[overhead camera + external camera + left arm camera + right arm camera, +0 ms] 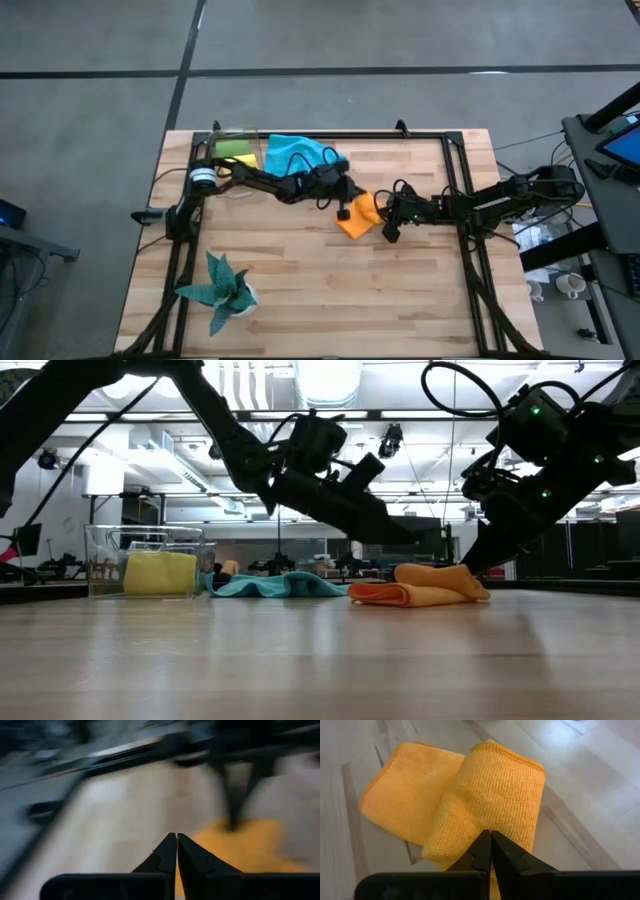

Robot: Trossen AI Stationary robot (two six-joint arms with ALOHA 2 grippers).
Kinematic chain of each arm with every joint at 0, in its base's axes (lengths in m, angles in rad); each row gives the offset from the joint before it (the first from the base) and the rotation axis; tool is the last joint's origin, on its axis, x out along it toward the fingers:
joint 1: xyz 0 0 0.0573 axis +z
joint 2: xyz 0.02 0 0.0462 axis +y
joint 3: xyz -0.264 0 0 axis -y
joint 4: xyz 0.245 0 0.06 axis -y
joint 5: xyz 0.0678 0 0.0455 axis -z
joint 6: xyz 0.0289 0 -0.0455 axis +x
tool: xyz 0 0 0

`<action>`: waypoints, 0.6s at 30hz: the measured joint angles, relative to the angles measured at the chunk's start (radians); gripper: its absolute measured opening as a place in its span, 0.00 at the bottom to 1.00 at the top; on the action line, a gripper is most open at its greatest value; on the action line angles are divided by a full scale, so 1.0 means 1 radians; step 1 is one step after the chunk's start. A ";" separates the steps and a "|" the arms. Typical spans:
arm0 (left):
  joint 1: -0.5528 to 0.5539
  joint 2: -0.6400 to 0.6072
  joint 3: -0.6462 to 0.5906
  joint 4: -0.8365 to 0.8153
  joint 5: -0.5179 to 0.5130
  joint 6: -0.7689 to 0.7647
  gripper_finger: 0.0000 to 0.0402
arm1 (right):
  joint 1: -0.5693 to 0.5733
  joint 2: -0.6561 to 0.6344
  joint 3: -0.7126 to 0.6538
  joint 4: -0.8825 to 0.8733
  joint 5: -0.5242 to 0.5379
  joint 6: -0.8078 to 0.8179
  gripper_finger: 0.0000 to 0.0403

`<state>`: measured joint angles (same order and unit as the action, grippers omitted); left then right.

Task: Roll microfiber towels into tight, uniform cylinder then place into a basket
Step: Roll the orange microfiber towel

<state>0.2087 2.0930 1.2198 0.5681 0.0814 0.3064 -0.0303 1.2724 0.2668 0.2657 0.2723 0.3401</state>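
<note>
While the orange towel (358, 216) lies half rolled mid-table in the high view, the left gripper (343, 212) sits at its left edge and the right gripper (390, 226) at its right; blue towel (300, 152) lies at the back edge, beside the basket (232, 150).

Low view: roll loose, flap trailing left; yellow towel (160, 573) already in the basket.

Left wrist: fingers pressed together, holding nothing.

Right wrist: fingers pressed together at the roll's edge. Judgement: roll evenly, left tip pinning the flap, so the cylinder stays tight.
</note>
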 joint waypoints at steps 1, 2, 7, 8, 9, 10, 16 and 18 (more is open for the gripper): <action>-0.001 0.006 0.000 -0.005 0.062 -0.011 0.00 | 0.000 0.000 0.000 0.000 0.000 0.000 0.02; -0.004 0.020 0.003 -0.002 0.097 -0.012 0.00 | 0.000 0.000 -0.001 0.000 0.000 0.000 0.02; -0.008 0.090 0.027 -0.016 0.104 -0.013 0.00 | 0.000 0.002 -0.001 0.001 -0.002 0.000 0.02; -0.008 0.098 0.032 -0.015 0.103 -0.013 0.00 | 0.000 0.002 -0.001 0.001 -0.002 0.000 0.02; -0.007 0.106 0.038 -0.012 0.097 -0.014 0.00 | 0.000 0.004 -0.001 0.003 -0.006 0.001 0.02; -0.007 0.116 0.042 -0.005 0.084 -0.014 0.00 | 0.000 0.005 -0.001 0.002 -0.008 0.002 0.02; -0.004 0.139 0.033 -0.042 -0.003 -0.012 0.00 | 0.000 0.005 -0.001 -0.003 -0.121 0.001 0.02; -0.002 0.142 0.030 -0.044 -0.008 -0.012 0.00 | 0.007 0.005 -0.001 -0.011 -0.160 0.000 0.02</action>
<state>0.2063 2.2349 1.2499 0.5239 0.0733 0.2943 -0.0238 1.2774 0.2657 0.2545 0.1118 0.3399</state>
